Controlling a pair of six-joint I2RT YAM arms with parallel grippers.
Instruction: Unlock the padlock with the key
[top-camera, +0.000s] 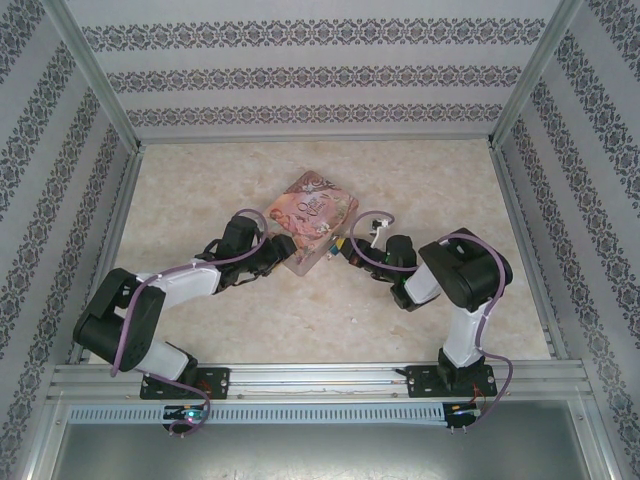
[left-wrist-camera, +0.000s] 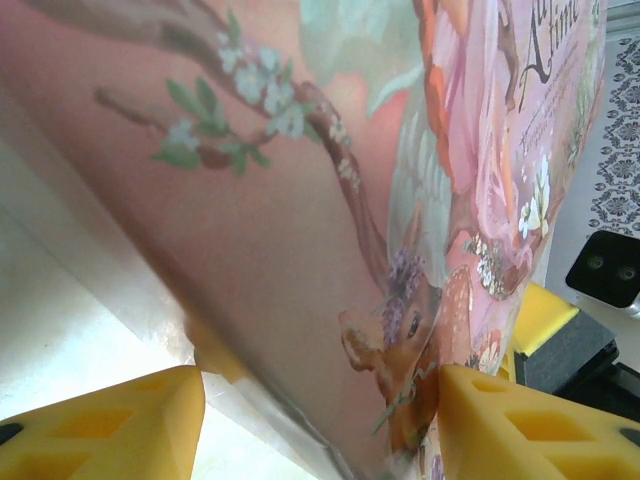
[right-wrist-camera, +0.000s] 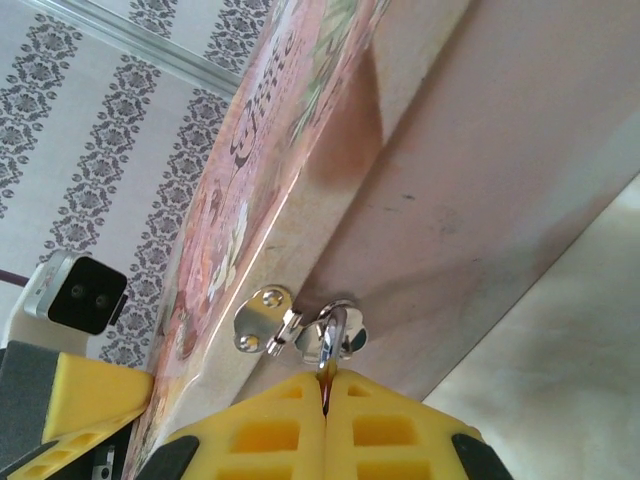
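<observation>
Two grippers at the pink tin (top-camera: 312, 218). Left wrist view: left gripper (left-wrist-camera: 320, 392) clamped across the tin's corner. Right wrist view: right gripper (right-wrist-camera: 325, 388) pinched together on the padlock (right-wrist-camera: 335, 328), silver loop at the tin's clasp (right-wrist-camera: 264, 318); overhead, too small to tell.

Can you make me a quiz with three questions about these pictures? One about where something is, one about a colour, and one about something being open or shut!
1. Where is the pink tin?
A. Between the two arms
B. Behind the left arm's base
C. On the metal rail

2. What colour are the right gripper's fingers?
A. Green
B. Yellow
C. Black

3. How do the right gripper's jaws stand?
A. Wide open
B. Shut together
C. Around the whole tin

Answers: A, the top view shows the tin mid-table with an arm reaching it from each side. B, the right wrist view shows them bright yellow. B, they meet with no gap, just below the silver latch.
</observation>
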